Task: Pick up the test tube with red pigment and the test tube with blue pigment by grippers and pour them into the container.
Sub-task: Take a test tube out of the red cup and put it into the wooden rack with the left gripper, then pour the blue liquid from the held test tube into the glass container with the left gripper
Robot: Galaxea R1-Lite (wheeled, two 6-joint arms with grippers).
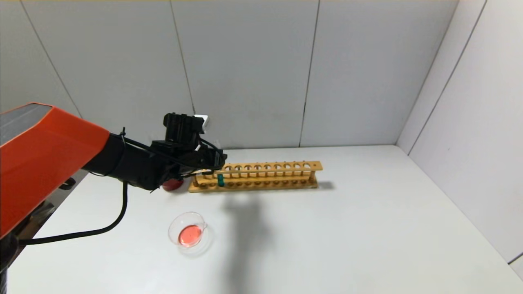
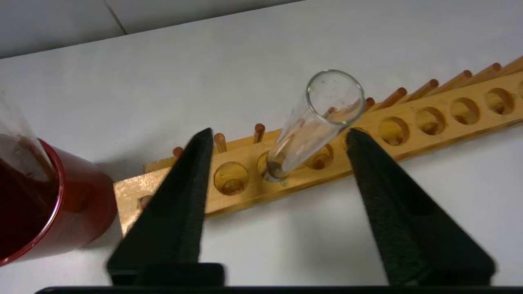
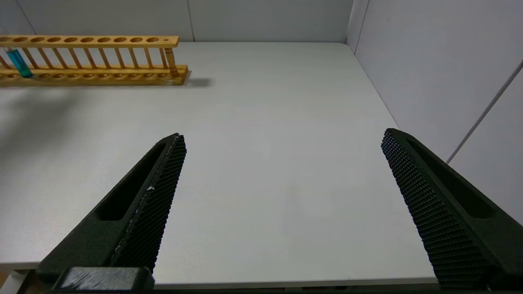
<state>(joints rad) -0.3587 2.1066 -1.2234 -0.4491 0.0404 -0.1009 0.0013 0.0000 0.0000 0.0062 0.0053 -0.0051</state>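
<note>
The test tube with blue pigment stands in the third hole from the left end of the wooden rack. In the left wrist view its clear upper part rises between my fingers. My left gripper is open, one finger on each side of that tube and apart from it; it also shows in the head view. The container sits nearer on the table and holds red liquid. No tube with red liquid is in view. My right gripper is open and empty over bare table.
A dark red cup stands by the rack's left end with a clear tube leaning in it; it is half hidden behind my arm in the head view. The rack and blue tube show far off in the right wrist view. Walls close the back and right.
</note>
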